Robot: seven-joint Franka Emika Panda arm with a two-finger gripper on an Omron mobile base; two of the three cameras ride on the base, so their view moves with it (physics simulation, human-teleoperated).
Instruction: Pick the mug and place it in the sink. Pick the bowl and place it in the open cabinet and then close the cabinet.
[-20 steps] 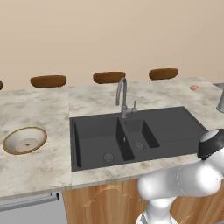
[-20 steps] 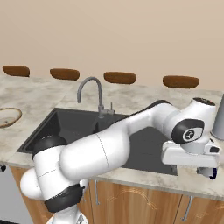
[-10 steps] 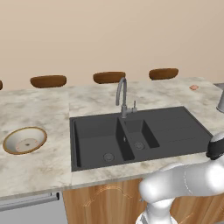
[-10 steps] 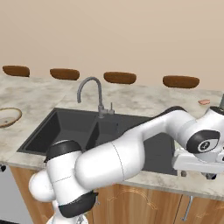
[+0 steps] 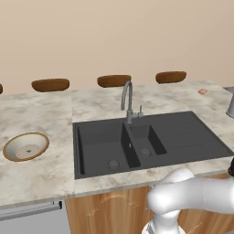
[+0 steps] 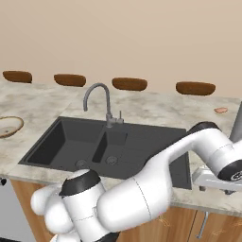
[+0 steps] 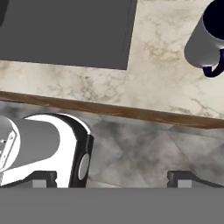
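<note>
On veined marble counter [image 7: 166,70], cylindrical mug [image 7: 205,41]

One bowl [image 5: 26,146], four stools [image 6: 130,84].

White arm [image 6: 156,184] over black sink [image 6: 71,142], grey tap [image 6: 99,101], bowl [image 6: 9,126] far left

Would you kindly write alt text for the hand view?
Looking down past the open jaws: a grey mug with a dark interior stands on the marble counter, right of the black sink. Below the counter's wooden edge lies grey floor.
</note>
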